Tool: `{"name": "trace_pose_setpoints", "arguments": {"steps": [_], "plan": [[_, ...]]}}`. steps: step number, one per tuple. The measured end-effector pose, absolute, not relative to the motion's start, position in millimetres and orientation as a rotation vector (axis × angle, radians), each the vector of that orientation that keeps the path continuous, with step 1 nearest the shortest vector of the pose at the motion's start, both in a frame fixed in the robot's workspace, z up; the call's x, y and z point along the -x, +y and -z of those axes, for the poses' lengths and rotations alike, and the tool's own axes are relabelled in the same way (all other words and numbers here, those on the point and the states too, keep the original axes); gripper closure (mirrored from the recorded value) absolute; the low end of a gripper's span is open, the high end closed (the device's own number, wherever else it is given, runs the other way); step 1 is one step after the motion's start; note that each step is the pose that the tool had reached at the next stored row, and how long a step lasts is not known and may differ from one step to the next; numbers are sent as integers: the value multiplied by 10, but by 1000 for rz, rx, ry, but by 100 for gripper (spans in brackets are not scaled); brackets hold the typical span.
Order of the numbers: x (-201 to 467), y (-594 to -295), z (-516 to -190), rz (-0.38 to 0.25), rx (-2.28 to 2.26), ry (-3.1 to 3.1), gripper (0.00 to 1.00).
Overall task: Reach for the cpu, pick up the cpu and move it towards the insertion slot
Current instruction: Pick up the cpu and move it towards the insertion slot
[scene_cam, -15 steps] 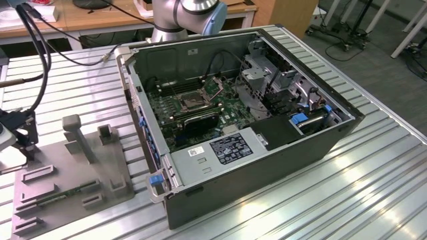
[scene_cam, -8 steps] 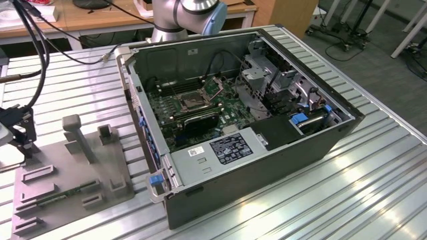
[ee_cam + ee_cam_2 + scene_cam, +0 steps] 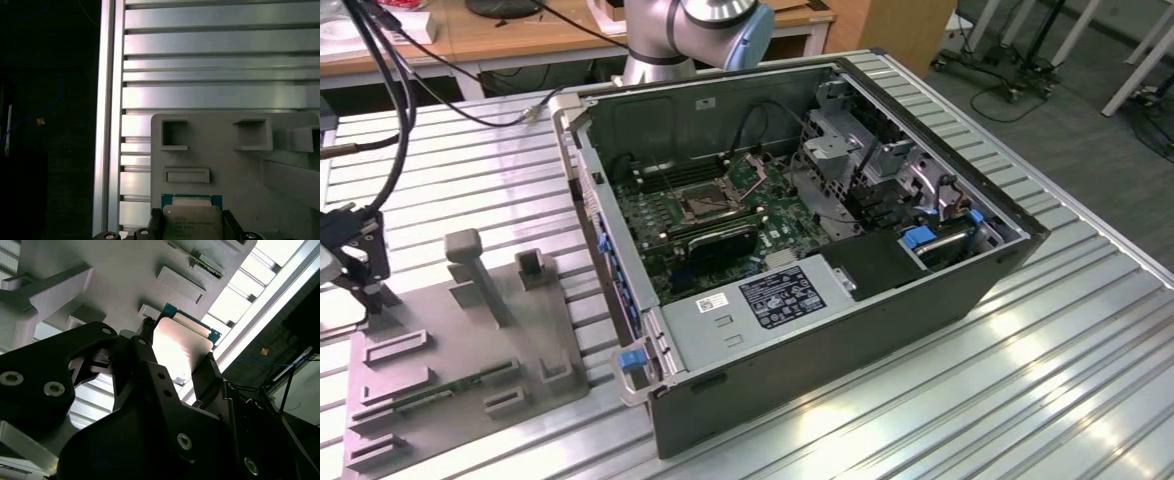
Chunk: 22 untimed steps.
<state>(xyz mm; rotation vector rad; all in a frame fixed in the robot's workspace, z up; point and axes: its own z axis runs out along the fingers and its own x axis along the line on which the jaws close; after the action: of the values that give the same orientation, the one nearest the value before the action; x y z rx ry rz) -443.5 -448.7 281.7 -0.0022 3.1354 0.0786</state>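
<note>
The cpu (image 3: pixel 182 347) is a small flat square chip with a pale metal top and a green rim. In both wrist views it hangs over a corner of the grey fixture plate (image 3: pixel 240 170). My gripper (image 3: pixel 175 342) has a black finger pressed against each of two opposite edges of the cpu (image 3: pixel 192 220). The chip is lifted off the plate. In the exterior view my gripper (image 3: pixel 367 285) hangs at the exterior view's far left, over the plate's edge. The insertion slot (image 3: pixel 707 205) is the dark square socket on the green motherboard inside the open computer case, far from the gripper.
The grey fixture plate (image 3: pixel 467 360) carries upright posts (image 3: pixel 474 275) and low rectangular pockets close to the gripper. The open computer case (image 3: pixel 854 300) fills the middle of the ribbed aluminium table (image 3: pixel 1014 400). Cables (image 3: pixel 387 90) hang beside the arm.
</note>
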Motion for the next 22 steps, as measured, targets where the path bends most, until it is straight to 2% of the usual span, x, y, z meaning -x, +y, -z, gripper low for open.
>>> {"name": "trace_pose_setpoints", "arguments": {"steps": [22], "plan": [[4435, -4487, -2887, -79, 2, 3136, 46]]}}
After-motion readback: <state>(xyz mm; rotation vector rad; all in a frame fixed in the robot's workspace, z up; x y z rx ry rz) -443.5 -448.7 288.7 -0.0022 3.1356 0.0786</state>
